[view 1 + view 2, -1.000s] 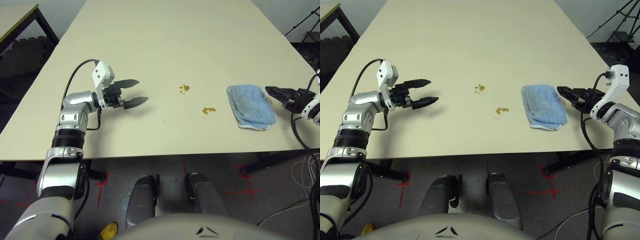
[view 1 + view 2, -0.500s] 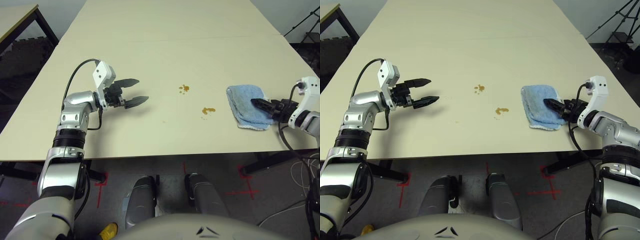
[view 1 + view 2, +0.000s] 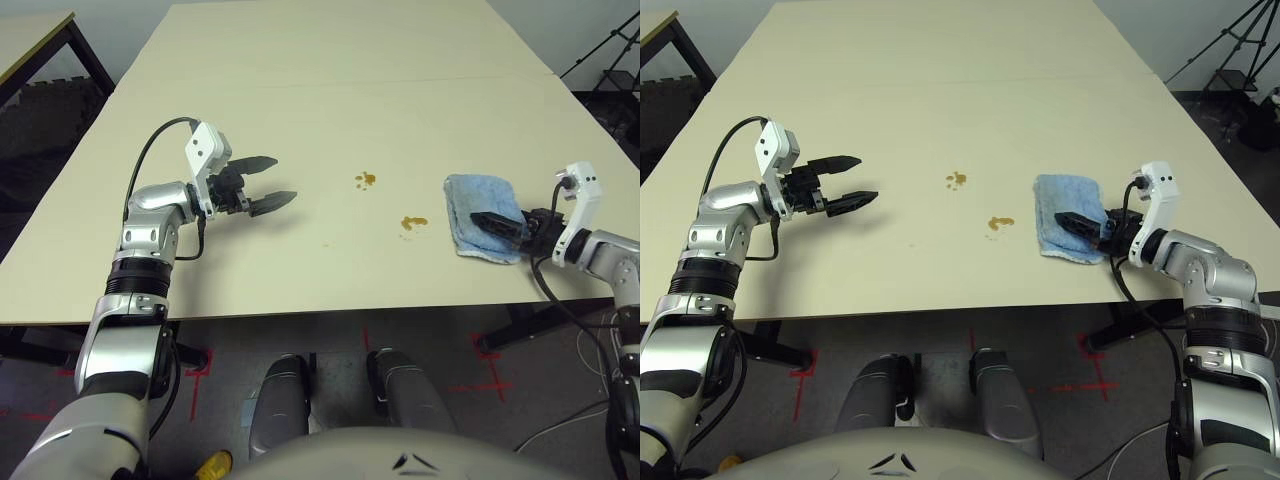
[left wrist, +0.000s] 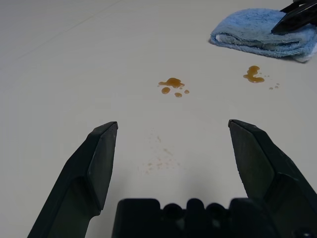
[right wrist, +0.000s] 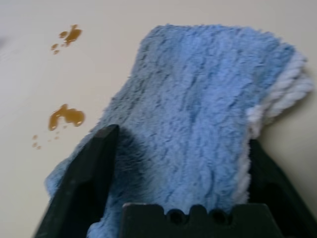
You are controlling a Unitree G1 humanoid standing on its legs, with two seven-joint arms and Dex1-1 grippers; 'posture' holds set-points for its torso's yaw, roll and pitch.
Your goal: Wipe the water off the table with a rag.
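On our right gripper (image 5: 184,136), the fingers (image 5: 99,163) stand wide, with part of the light blue rag (image 5: 183,89) between them and one finger resting on the cloth. Beside the rag we see two amber splotches of water (image 3: 413,222) on the pale tabletop (image 3: 300,120). Beyond the splotches, our left gripper (image 4: 173,123) hovers, fingers wide and empty

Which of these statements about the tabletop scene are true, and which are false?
1. The folded light blue terry rag lies on the large pale beige table. True.
2. The two-fingered black right tool is clear of the rag. False: it touches the rag.
3. Two small amber-brown liquid splotches lie between the rag and the two-fingered black left tool. True.
4. The left tool is shut. False: it is open, holding nothing.
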